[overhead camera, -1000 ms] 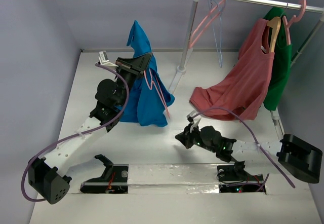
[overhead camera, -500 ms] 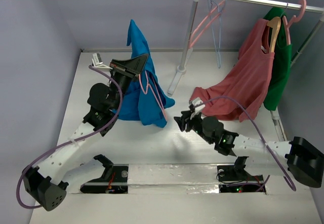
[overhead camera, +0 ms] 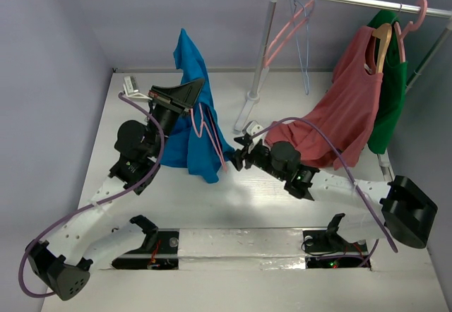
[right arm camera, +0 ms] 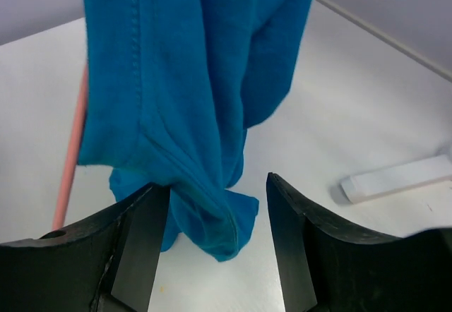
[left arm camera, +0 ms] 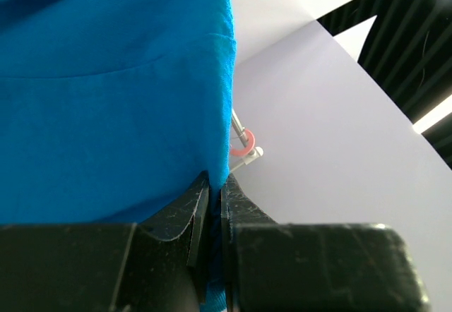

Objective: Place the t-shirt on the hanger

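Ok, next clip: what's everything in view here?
t-shirt: one, bright blue, held up left of centre
hanger: one, pink, against the t-shirt
rack: one, white, back right
other pink hangers: at least two, on rack
thin hanger: one, pale blue, on rack
top: one, salmon-red, on wooden hanger, hem on table
garment: one, dark green, behind top
table: one, white
left gripper: black, shut on t-shirt
right gripper: black, open at t-shirt's hem

a white table (overhead camera: 205, 206) fills the middle of the frame, boxed in by plain lavender walls (overhead camera: 120, 15) at the back and left. a white clothes rack (overhead camera: 263, 44) stands at upper right, its bar running to the right edge. the light is soft and even.
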Action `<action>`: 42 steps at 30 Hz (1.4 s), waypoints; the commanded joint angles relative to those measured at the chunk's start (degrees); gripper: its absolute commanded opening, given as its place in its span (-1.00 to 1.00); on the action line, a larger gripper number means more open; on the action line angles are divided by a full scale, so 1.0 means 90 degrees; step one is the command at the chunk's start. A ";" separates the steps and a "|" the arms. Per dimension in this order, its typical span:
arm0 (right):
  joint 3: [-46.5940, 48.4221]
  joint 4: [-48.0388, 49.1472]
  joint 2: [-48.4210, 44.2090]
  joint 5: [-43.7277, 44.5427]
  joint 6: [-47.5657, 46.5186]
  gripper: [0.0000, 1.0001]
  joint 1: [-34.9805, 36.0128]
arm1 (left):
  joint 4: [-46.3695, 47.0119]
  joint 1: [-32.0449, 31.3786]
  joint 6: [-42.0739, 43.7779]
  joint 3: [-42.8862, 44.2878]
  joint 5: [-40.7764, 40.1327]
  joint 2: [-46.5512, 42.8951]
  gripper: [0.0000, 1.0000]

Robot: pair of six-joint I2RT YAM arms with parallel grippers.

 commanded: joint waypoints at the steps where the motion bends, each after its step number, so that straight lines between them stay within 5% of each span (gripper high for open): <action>1: 0.0389 0.0236 -0.0014 -0.0377 -0.0228 0.26 -0.0013 | 0.0473 0.0039 0.0070 0.0007 0.0119 -0.0125 -1.00; 4: 0.0496 0.0226 0.0063 -0.0583 -0.0228 -0.05 -0.0013 | 0.0522 0.0039 0.0061 -0.0022 0.0110 -0.0125 -1.00; 7: 0.0497 0.0148 0.0190 -0.0641 -0.0092 -0.86 -0.0013 | 0.0561 0.0039 0.0060 -0.0012 0.0061 -0.0076 -1.00; 8: 0.0429 0.0196 0.0210 -0.0709 0.0112 -1.00 -0.0013 | 0.0590 0.0039 0.0070 -0.0012 0.0022 -0.0057 -1.00; 20: -0.1260 0.0899 0.0016 -0.0456 0.1567 -1.00 0.0670 | 0.1772 0.0039 0.0284 0.0671 -0.0202 0.0646 -1.00; 30: -0.1916 0.0841 -0.0073 0.0139 0.2340 -1.00 0.1597 | 0.2611 0.0039 0.0499 0.0203 -0.0867 0.0763 -1.00; 42: -0.2004 -0.0279 -0.0549 0.1126 0.3004 -1.00 0.2535 | 0.2690 0.0039 0.0959 0.0389 -0.0955 0.0959 -1.00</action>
